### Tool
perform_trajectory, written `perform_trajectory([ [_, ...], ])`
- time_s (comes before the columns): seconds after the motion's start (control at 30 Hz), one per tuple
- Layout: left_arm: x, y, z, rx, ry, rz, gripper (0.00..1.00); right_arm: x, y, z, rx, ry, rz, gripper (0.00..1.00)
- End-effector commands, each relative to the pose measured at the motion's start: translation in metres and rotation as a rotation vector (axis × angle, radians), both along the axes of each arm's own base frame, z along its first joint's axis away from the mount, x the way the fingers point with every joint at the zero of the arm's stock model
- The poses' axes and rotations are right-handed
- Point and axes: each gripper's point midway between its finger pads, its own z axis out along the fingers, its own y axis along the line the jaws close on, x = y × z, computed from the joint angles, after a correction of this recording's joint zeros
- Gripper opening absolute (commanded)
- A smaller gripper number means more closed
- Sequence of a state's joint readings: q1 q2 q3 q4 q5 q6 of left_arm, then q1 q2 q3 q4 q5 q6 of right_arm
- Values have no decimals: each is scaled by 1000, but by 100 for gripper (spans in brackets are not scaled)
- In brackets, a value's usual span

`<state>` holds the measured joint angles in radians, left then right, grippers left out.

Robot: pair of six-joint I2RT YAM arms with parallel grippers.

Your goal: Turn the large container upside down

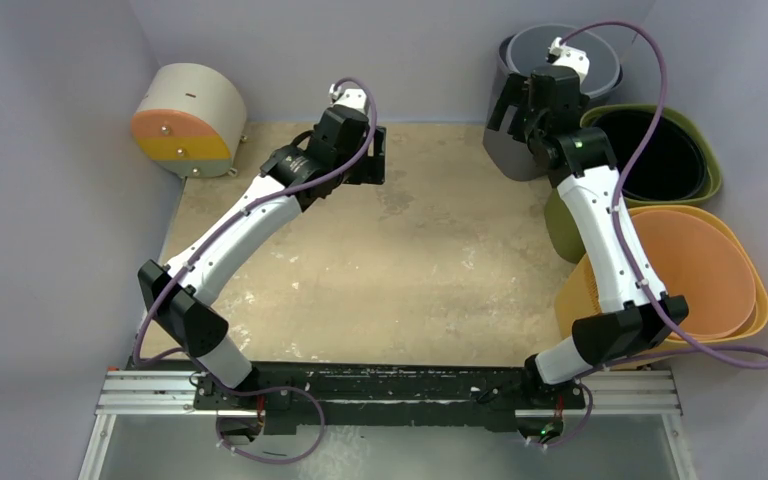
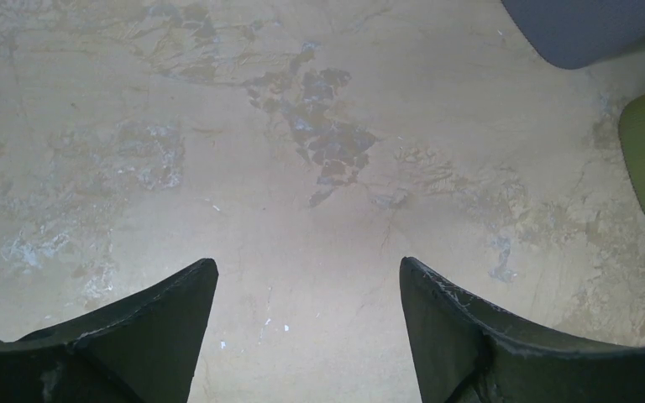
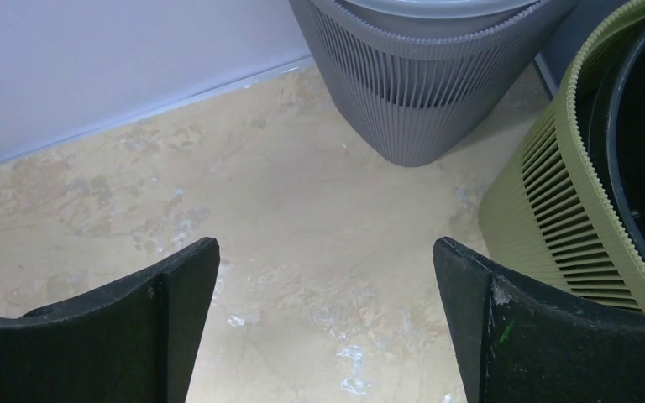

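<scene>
Three ribbed bins stand upright, mouths up, along the table's right side: a grey one (image 1: 560, 60) at the back, an olive-green one (image 1: 712, 160) with a black liner (image 1: 660, 150), and the widest, an orange one (image 1: 705, 270), at the front. My right gripper (image 1: 513, 108) is open and empty, hovering just left of the grey bin (image 3: 420, 84), with the green bin (image 3: 554, 193) at its right. My left gripper (image 1: 375, 155) is open and empty over bare table at mid-back. In the left wrist view (image 2: 306, 264) the bins show only at the right edge.
A small beige chest of drawers with an orange, yellow and green front stands at the back left corner. Grey walls close the back and sides. The worn tan tabletop (image 1: 410, 270) lies between the arms.
</scene>
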<state>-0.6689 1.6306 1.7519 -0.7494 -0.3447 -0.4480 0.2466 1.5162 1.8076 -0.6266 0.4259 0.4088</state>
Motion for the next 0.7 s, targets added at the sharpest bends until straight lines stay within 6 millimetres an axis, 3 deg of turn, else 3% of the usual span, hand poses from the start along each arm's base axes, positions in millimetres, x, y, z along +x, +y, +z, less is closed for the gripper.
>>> perform_trajectory([
  [0.0,0,1,20,-18,-51,-16,77,-5,1,32,3,-80,24,100],
  [0.17,1,-6,22,-39,-41,-29,77,-8,15,57,-78,-151,193,100],
  [0.3,1,0,16,-18,-36,-8,77,-9,5,70,-187,-182,204,100],
  [0.53,-15,-2,-4,-19,48,-44,77,27,-53,59,-253,-22,-11,99],
  [0.67,-23,-3,-14,-19,92,-64,77,35,-100,60,-156,-4,-148,90],
])
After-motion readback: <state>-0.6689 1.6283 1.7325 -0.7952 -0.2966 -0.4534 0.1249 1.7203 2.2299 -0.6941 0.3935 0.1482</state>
